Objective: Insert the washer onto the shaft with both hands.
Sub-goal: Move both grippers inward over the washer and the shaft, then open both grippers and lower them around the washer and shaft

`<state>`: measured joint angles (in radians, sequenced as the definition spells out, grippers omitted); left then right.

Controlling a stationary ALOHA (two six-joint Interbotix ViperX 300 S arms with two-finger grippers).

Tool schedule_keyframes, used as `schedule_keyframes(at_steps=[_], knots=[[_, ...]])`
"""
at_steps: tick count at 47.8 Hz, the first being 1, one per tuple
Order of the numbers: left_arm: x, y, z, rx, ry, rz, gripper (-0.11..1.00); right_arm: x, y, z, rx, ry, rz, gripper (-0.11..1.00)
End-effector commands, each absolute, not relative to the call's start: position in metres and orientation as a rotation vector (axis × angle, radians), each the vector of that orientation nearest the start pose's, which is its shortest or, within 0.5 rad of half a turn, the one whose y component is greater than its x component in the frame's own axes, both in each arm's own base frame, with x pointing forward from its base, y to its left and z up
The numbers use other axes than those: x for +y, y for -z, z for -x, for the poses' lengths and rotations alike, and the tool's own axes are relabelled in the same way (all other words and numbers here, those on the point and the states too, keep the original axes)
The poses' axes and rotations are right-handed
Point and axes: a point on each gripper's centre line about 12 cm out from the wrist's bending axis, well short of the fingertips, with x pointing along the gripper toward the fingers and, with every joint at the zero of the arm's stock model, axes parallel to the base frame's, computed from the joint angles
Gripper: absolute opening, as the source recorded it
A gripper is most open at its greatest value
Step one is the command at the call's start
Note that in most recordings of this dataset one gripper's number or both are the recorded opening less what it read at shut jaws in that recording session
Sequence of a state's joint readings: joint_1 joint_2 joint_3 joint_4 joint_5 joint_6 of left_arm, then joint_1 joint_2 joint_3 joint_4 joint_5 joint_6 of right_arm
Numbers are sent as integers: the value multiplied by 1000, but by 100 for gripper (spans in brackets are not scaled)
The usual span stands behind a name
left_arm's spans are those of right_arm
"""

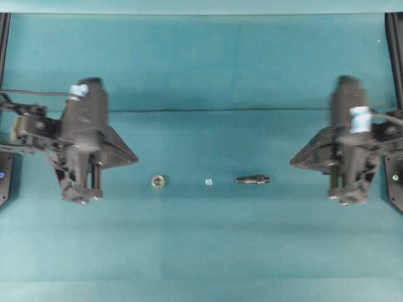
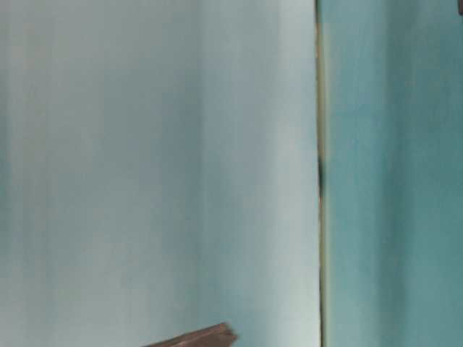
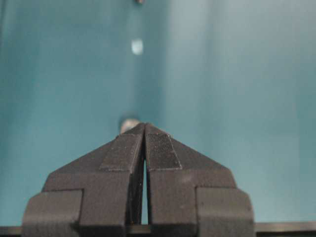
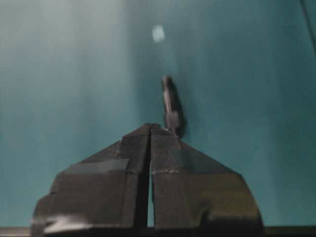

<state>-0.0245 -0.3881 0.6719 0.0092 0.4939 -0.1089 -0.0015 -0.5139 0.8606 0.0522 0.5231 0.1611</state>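
The washer, a small silvery ring, lies flat on the teal cloth left of centre. The shaft, a short dark stepped rod, lies on its side right of centre, in line with the washer. My left gripper is shut and empty, its tip a little up and left of the washer. In the left wrist view the washer peeks out just behind the left gripper. My right gripper is shut and empty, right of the shaft. The shaft lies just beyond the right gripper.
A tiny pale speck lies between washer and shaft. Black frame posts stand at both side edges. A seam crosses the cloth behind the parts. The table-level view is a blur with a dark vertical line.
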Motion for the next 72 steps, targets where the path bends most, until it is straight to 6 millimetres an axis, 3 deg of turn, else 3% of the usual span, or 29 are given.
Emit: schedule_keyframes(at_steps=[1, 20, 33, 49, 59, 72], knots=[[-8, -267, -324, 793, -17, 78, 2, 4, -232, -276, 893, 64, -201, -9], [-7, -230, -355, 961, -34, 75, 2, 1, -221, -306, 1086, 29, -60, -10], [-6, -209, -371, 1007, -33, 61, 2, 1, -199, -318, 1180, 8, -19, -10], [-4, -188, -375, 1050, -23, 30, 2, -2, -178, -323, 1238, 1, 26, -10], [-7, -187, -379, 995, 26, -44, 2, -3, -175, -325, 1223, 3, 27, -10], [-6, -175, -369, 1021, 27, -45, 2, -3, -173, -325, 1213, 2, 27, -10]])
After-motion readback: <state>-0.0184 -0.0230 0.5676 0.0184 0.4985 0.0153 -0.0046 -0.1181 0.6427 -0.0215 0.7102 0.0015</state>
